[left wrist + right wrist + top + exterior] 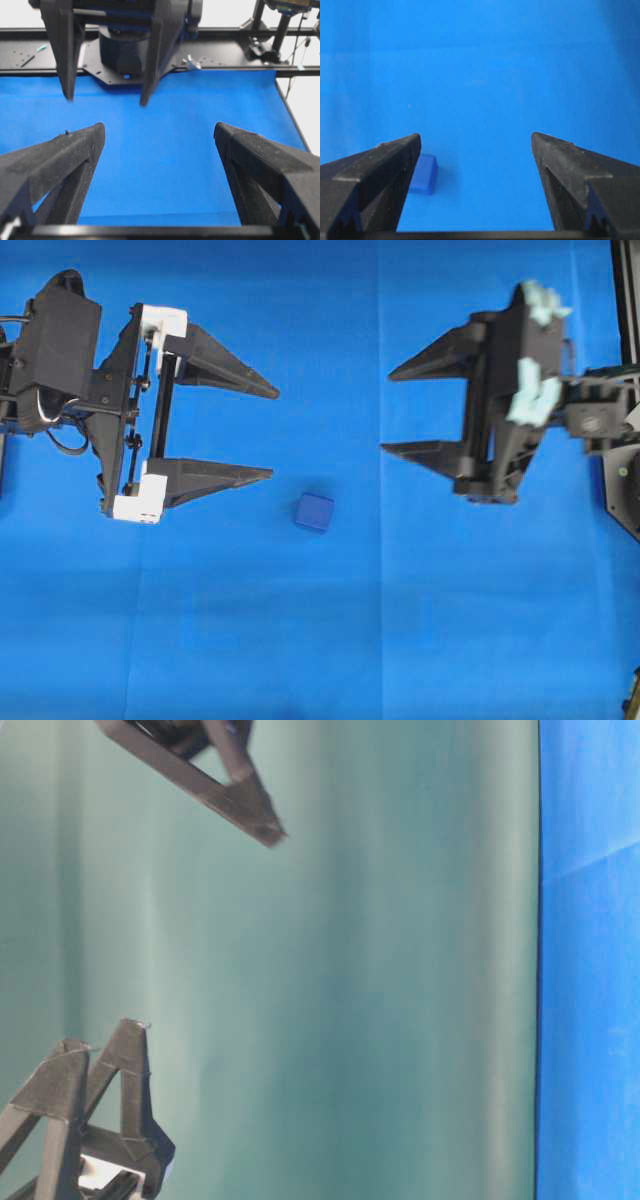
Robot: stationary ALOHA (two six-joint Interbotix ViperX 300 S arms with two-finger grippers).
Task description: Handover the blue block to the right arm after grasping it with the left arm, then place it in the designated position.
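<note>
The blue block (314,511) lies on the blue cloth, apart from both grippers. My left gripper (275,433), with white corner brackets, is open and empty; the block sits just past its lower fingertip, outside the jaws. My right gripper (386,411), black with pale green brackets, is open and empty, facing the left one across a gap. In the right wrist view the block (423,174) shows beside the left finger, partly hidden by it, with the gripper (475,136) wide open. In the left wrist view the gripper (159,129) is open over bare cloth; the block is out of view.
The blue cloth (330,640) covers the table. A black frame rail (45,52) and the right arm's base (125,50) stand at the far edge in the left wrist view. The table-level view shows a green backdrop (380,970).
</note>
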